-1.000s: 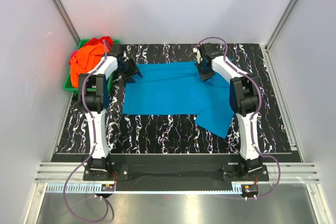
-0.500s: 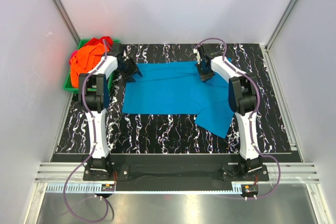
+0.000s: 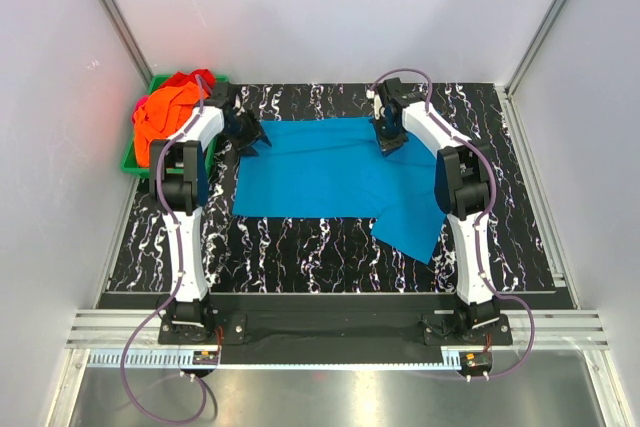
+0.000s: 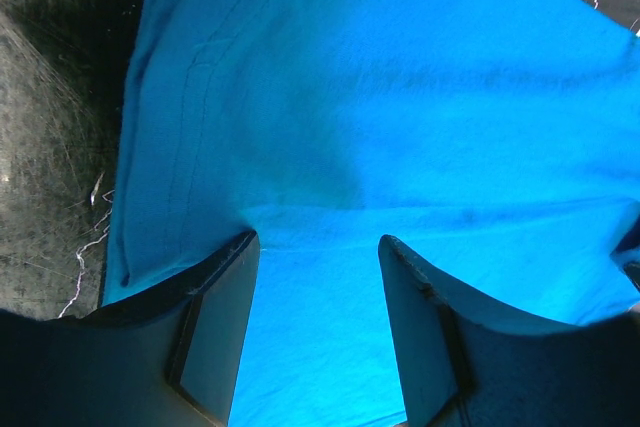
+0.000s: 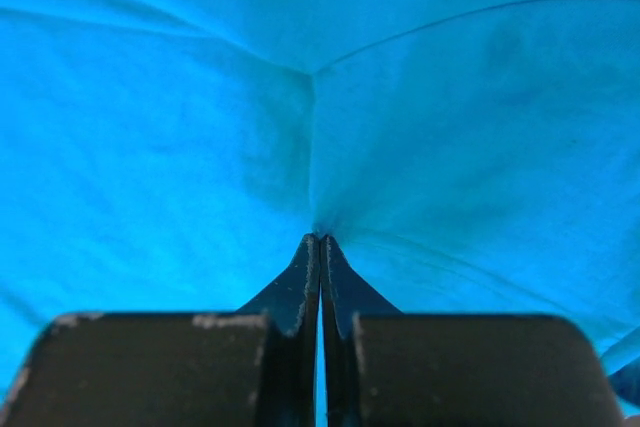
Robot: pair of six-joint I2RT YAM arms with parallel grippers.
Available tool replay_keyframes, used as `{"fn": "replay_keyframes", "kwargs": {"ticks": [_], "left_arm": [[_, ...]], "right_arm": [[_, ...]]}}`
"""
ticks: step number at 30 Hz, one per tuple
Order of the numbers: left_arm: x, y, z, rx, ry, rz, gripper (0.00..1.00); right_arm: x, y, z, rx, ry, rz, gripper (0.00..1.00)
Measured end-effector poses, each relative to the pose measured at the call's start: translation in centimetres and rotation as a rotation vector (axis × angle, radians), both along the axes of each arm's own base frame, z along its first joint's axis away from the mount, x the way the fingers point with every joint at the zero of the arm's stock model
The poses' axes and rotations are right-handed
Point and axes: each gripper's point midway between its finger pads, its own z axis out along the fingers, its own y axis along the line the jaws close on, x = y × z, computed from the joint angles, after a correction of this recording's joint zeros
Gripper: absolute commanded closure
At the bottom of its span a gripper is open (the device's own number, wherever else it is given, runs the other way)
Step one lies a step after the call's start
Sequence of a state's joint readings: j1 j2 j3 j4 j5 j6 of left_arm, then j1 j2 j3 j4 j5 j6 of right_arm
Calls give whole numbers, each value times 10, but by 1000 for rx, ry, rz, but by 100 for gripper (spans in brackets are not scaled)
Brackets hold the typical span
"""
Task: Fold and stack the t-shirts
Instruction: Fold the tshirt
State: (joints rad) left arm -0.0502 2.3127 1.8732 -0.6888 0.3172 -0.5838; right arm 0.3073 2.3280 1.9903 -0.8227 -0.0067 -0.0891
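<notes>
Seen from above, a turquoise t-shirt (image 3: 320, 172) lies spread on the marbled worktop (image 3: 300, 247). The left gripper (image 3: 250, 135) is at its far-left corner and the right gripper (image 3: 388, 142) in from its far edge, apparently placed to lift the cloth for a fold, while orange and red t-shirts (image 3: 172, 107) wait heaped in a green bin (image 3: 128, 162). The left wrist view shows jaws spread wide over the cloth beside its hemmed edge, holding nothing; the right wrist view shows jaws pressed together on a pinched ridge of blue fabric.
</notes>
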Motion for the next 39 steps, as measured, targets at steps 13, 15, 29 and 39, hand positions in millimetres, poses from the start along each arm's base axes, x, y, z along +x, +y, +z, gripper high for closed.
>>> {"fn": "replay_keyframes", "kwargs": {"ticks": [13,15,29,39], "left_arm": [[6,7,0,7,-6,12,42],[6,8,0,11,-7,11,42],[5,11,-1,29,-2,16,41],[5,11,-1,27,-2,15,41]], "right_arm": [[-31,10,4,67,138,-18,100],[-35,8,2,64,153,-23,99],[-37,-20,25,170,129,-281,65],[-31,-133,37,195,79,-725,68]]}}
